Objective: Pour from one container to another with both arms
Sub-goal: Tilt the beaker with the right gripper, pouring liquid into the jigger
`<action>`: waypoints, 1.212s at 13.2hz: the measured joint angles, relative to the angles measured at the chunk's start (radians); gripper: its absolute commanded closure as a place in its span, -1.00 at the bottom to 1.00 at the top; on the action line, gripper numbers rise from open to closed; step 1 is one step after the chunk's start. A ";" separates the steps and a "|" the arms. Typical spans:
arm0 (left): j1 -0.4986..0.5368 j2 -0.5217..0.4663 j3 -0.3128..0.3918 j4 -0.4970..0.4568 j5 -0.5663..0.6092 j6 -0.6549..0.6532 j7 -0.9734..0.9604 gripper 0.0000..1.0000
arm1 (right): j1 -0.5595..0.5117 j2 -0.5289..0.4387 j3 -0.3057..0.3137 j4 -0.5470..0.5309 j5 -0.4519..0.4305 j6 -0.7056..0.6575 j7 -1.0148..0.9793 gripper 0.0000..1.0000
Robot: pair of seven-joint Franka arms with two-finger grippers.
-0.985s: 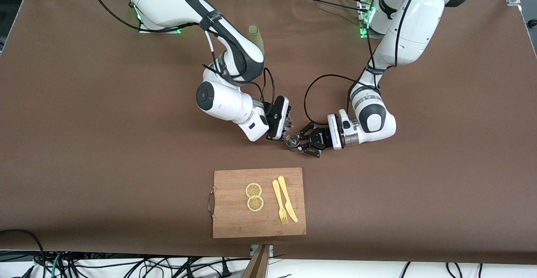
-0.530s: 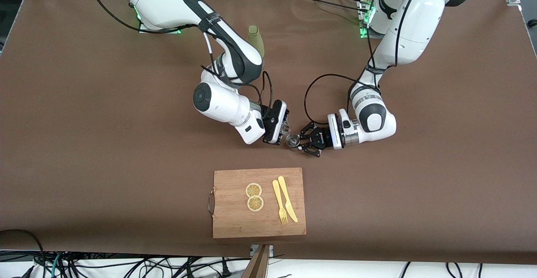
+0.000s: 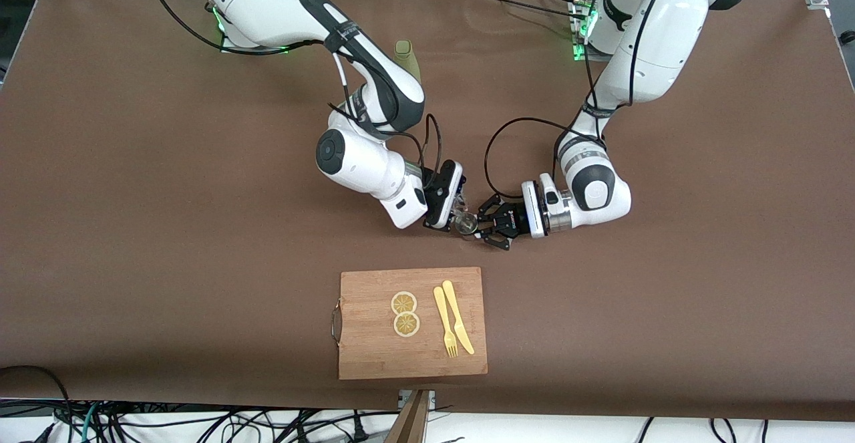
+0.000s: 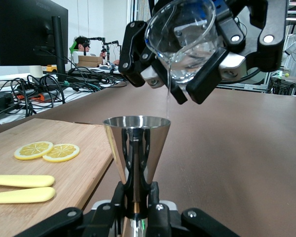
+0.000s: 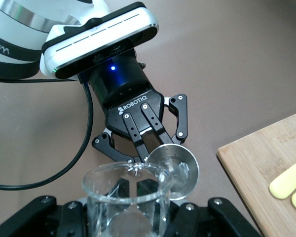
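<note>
My left gripper (image 3: pixel 486 224) is shut on the narrow waist of a steel cone-shaped jigger (image 3: pixel 465 224), which it holds upright just above the table near the middle. In the left wrist view the jigger (image 4: pixel 136 143) rises from between my fingers (image 4: pixel 122 195). My right gripper (image 3: pixel 454 208) is shut on a clear glass beaker (image 4: pixel 187 44), tilted with its lip over the jigger's mouth. A thin stream of clear liquid (image 4: pixel 167 98) falls from it toward the cup. The right wrist view shows the beaker (image 5: pixel 126 197) with the jigger's rim (image 5: pixel 185 170) just past its lip.
A wooden cutting board (image 3: pixel 374 356) lies nearer the front camera, bearing two lemon slices (image 3: pixel 405 313) and a yellow plastic fork and knife (image 3: pixel 453 326). An olive-green bottle (image 3: pixel 408 61) stands near the right arm's base, partly hidden by that arm.
The right arm swung slightly away and came back, bringing the beaker lower and closer over the jigger. The left arm and the jigger have stayed still.
</note>
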 measured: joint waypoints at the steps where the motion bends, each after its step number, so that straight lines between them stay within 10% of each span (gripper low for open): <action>1: 0.000 0.000 0.000 0.000 0.000 0.000 0.000 1.00 | 0.002 0.000 -0.001 0.001 -0.006 0.003 0.009 1.00; 16: 0.000 -0.001 0.000 0.000 0.000 0.002 0.000 1.00 | 0.015 0.030 -0.016 0.038 -0.035 0.024 0.040 1.00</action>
